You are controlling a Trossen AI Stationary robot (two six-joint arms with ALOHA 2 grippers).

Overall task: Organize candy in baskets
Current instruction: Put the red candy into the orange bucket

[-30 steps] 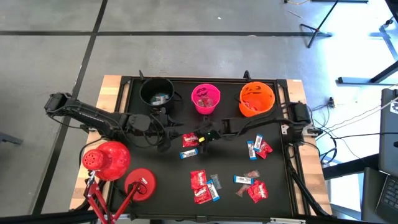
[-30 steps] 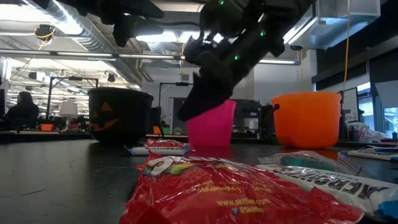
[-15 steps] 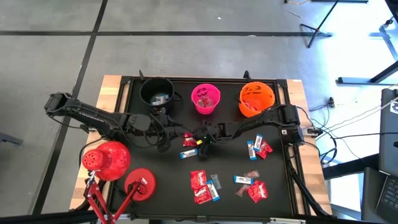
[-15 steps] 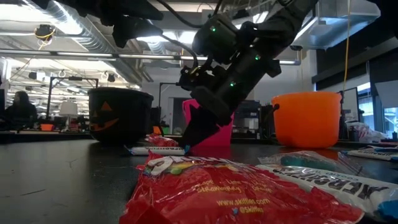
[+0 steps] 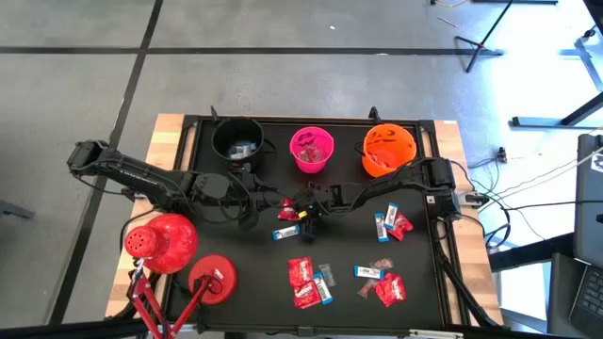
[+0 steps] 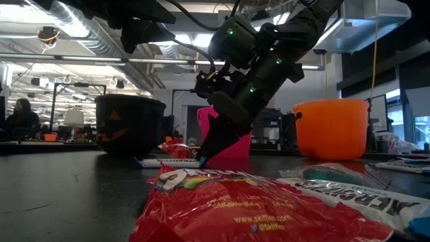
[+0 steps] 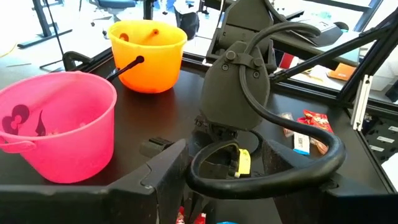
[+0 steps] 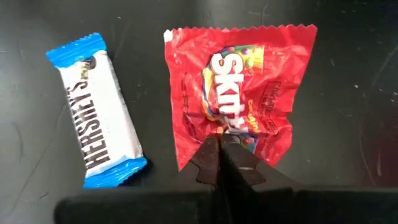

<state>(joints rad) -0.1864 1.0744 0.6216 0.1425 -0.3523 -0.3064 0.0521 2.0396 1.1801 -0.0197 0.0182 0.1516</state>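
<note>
My right gripper (image 8: 221,149) is shut on a red wrapped candy (image 8: 239,93) lying mid-table (image 5: 285,211), in front of the pink basket (image 5: 313,149). A blue-and-white candy (image 8: 98,127) lies flat on the table beside it. The black basket (image 5: 237,139) stands at the far left and the orange basket (image 5: 388,149) at the far right. My left gripper (image 5: 249,207) hangs open just left of the red candy, holding nothing. My right gripper pinches the red candy's wrapper (image 8: 233,129) between its two fingertips, a little in from one short end, where the wrapper puckers. The fingers slant down from the table's right side. The candy rests on the table, one side tipped up (image 6: 176,146).
More candy lies scattered toward the near right (image 5: 306,281) (image 5: 382,282) (image 5: 393,224), one red packet close before the low camera (image 6: 235,208). A red lamp with a round base stands at the near left. Cables run along the table's right edge.
My right gripper has come down onto the red candy and taken hold of it. The candy's wrapper has puckered, and one side has tipped up off the table.
</note>
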